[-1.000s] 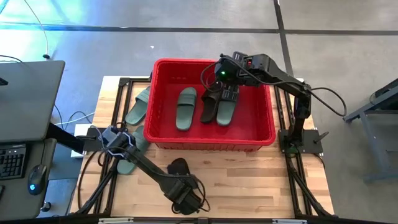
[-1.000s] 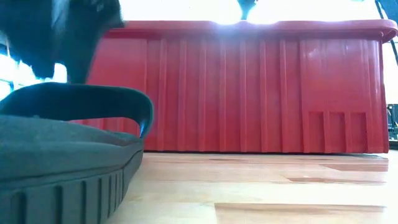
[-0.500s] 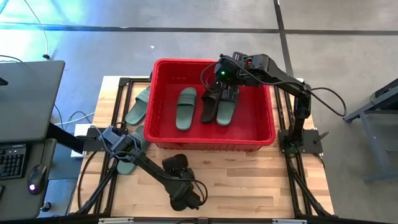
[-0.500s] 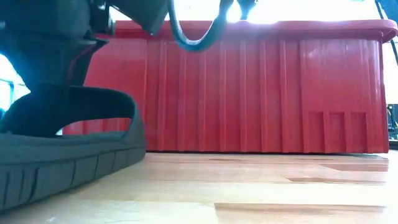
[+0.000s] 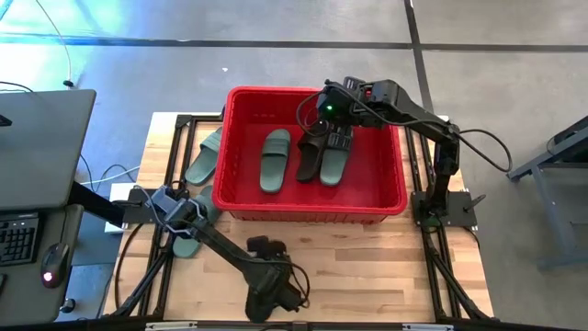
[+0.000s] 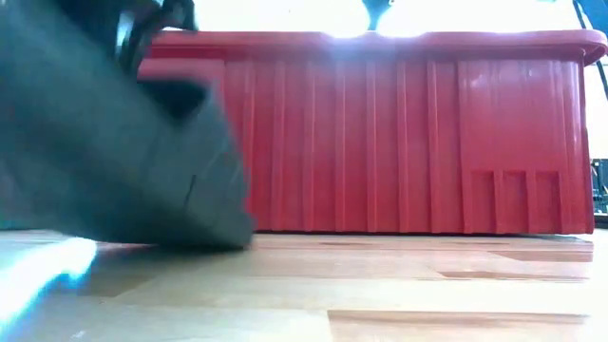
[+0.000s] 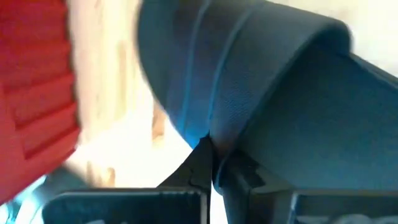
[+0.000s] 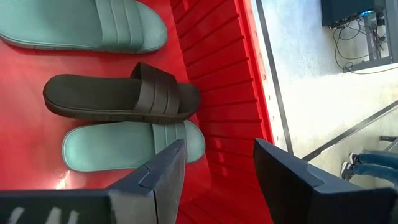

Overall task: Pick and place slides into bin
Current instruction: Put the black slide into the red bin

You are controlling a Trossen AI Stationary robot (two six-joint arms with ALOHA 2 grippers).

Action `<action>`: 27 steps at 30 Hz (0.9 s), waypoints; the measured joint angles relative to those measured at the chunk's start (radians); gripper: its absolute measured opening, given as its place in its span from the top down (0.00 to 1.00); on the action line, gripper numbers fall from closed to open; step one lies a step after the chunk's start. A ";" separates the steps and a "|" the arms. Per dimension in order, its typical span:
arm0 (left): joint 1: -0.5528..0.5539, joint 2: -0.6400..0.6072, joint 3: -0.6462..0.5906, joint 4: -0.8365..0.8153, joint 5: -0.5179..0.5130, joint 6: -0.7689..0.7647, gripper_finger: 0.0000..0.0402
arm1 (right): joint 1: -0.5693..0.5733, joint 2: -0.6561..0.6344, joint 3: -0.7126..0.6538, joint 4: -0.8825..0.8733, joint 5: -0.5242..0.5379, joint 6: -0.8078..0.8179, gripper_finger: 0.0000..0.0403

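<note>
A black slide (image 5: 262, 246) is tilted up off the wooden table in front of the red bin (image 5: 386, 198), and my left gripper (image 5: 265, 265) is shut on it. In the low view that slide (image 6: 114, 161) fills the left as a dark blur. My right gripper (image 8: 217, 180) hangs open over the bin's far right part, above a black slide (image 8: 118, 96) and a green slide (image 8: 124, 146). A second green slide (image 5: 275, 158) lies on the bin's floor beside them. Two more green slides (image 5: 202, 156) (image 5: 188, 241) rest on the table to the left of the bin. My left gripper pinches the black slide's wide strap (image 7: 227, 130) by its edge, between its two fingertips (image 7: 249, 177). The gripper's body hides the place of contact in the high view. In the low view most of the slide's underside is up off the tabletop.
The bin's tall red wall (image 6: 399, 142) stands just beyond the held slide. Bare wooden tabletop (image 5: 367, 267) lies to the right of my left gripper, in front of the bin. A desk with a keyboard (image 5: 18, 234) stands off the table's left side.
My left gripper has closed from wide open and taken hold of the black slide's strap. The slide has shifted and tipped under it; in the low view it goes from lying flat, strap arched, to a blurred mass in motion.
</note>
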 joint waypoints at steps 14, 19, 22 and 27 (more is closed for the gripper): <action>-0.108 -0.112 0.243 0.024 0.088 0.072 0.99 | 0.000 0.000 0.000 0.000 -0.158 -0.066 0.55; -0.142 -0.189 0.244 -0.006 -0.061 -0.036 1.00 | 0.000 -0.016 0.000 0.000 -0.385 -0.084 0.56; -0.146 -0.238 0.255 0.003 -0.208 -0.031 1.00 | 0.004 -0.044 0.000 0.000 -0.534 -0.064 0.58; -0.128 -0.323 0.255 0.000 -0.449 0.056 1.00 | 0.027 -0.101 0.000 0.000 -0.762 0.051 0.62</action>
